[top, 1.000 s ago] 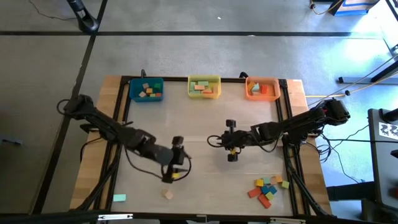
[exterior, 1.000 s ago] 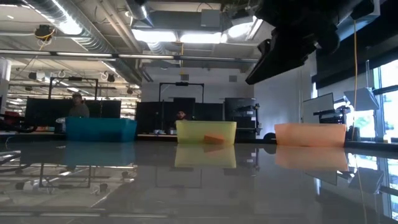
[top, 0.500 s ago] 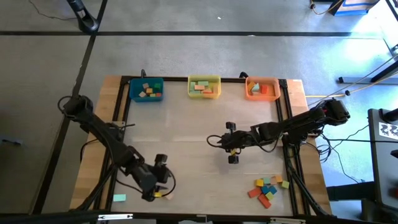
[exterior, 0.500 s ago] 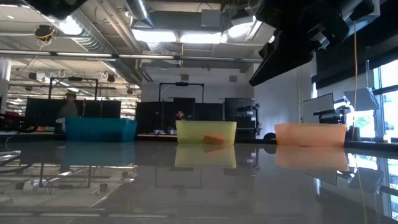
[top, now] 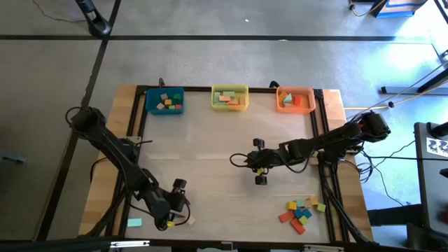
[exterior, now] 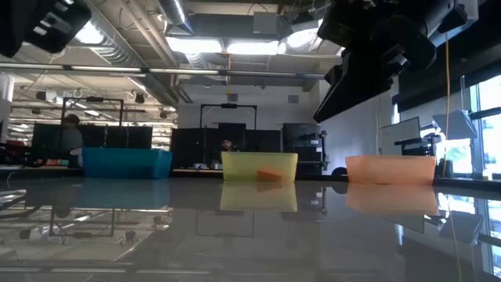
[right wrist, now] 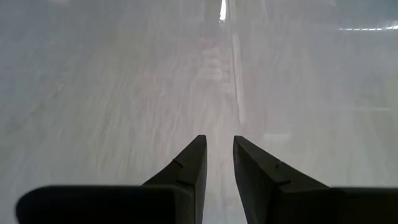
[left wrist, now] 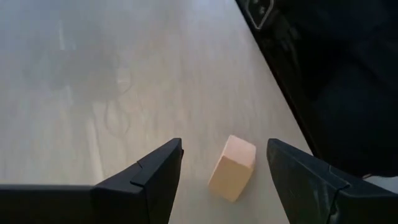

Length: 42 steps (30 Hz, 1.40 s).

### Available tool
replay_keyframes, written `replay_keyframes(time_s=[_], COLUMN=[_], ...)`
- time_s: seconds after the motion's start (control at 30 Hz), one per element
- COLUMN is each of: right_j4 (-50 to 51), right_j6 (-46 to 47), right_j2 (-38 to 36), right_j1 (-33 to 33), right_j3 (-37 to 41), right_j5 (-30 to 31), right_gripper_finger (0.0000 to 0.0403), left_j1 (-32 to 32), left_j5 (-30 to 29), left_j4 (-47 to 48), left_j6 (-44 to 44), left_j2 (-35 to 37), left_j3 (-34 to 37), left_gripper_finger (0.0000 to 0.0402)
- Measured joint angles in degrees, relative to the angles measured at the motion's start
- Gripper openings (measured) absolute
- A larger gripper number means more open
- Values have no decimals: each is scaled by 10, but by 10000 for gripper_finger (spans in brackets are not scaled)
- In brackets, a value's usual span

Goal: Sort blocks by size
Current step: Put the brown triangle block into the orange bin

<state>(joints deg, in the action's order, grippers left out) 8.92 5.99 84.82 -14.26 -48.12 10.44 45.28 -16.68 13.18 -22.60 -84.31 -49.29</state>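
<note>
A tan block (left wrist: 232,168) lies on the table near its front edge, left of middle, and also shows in the high view (top: 190,219). My left gripper (left wrist: 224,144) is open and well above it, one finger on either side, with clear gaps to both. My right gripper (right wrist: 219,149) hovers over the table's middle (top: 260,168), empty, its fingers a narrow gap apart. A teal block (top: 134,222) lies at the front left. Several coloured blocks (top: 301,212) lie in a heap at the front right.
A blue bin (top: 165,101), a yellow bin (top: 229,98) and an orange bin (top: 295,99) stand in a row at the far edge, each with blocks in it. A dark frame runs along the table's edges. People sit in the room beyond.
My left gripper has swung from the table's middle toward the near edge and somewhat left, coming down toward the tan block. The block has stayed where it was.
</note>
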Motion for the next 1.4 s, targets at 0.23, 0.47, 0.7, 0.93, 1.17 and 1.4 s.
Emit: replay_keyframes(time_s=[0.23,0.47,0.7,0.93,1.17,1.4], right_j4=[-2,-4,-5,-5,-7,-21], right_j6=[0,1,1,1,-2,49], right_j2=[3,9,10,10,10,10], right_j1=[0,0,0,0,0,0], right_j3=[0,0,0,0,0,0], right_j5=[1,3,5,5,5,5], right_gripper_finger=[78,78,78,78,78,78], left_j1=[6,6,5,5,3,-22], left_j5=[8,32,32,32,28,25], left_j4=[-56,-96,-97,-99,-126,-119], left_j6=[29,63,68,64,67,49], left_j2=[-66,-125,-145,-164,-165,-145], left_j3=[14,13,13,13,13,13], left_gripper_finger=[223,223,224,207,123,116])
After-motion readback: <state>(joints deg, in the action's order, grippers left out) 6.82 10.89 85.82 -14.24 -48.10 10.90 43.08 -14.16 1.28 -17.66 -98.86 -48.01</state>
